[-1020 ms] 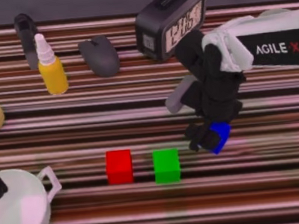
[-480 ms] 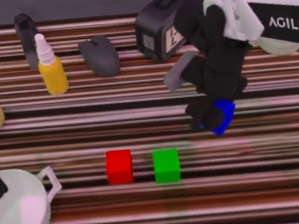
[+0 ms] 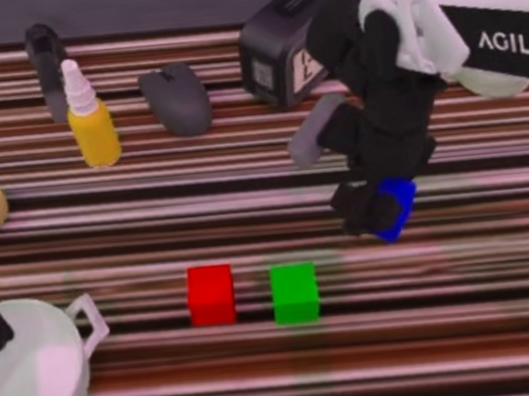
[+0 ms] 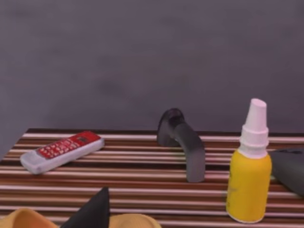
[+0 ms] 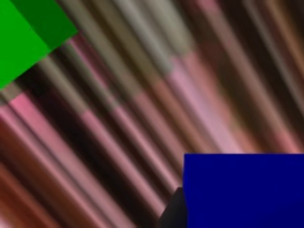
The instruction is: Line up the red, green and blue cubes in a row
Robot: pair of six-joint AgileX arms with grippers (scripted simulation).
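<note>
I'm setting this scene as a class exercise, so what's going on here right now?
The right gripper holds the blue cube in its fingers, above the table and to the right of the other two. The red cube and green cube already sit side by side in a row near the front. The left arm is parked at the left edge, by the white pot.

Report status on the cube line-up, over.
Right gripper shut on deep blue cube, above the table right of bright green cube. Bright red cube and green side by side. Left arm parked. Path unobstructed.
</note>
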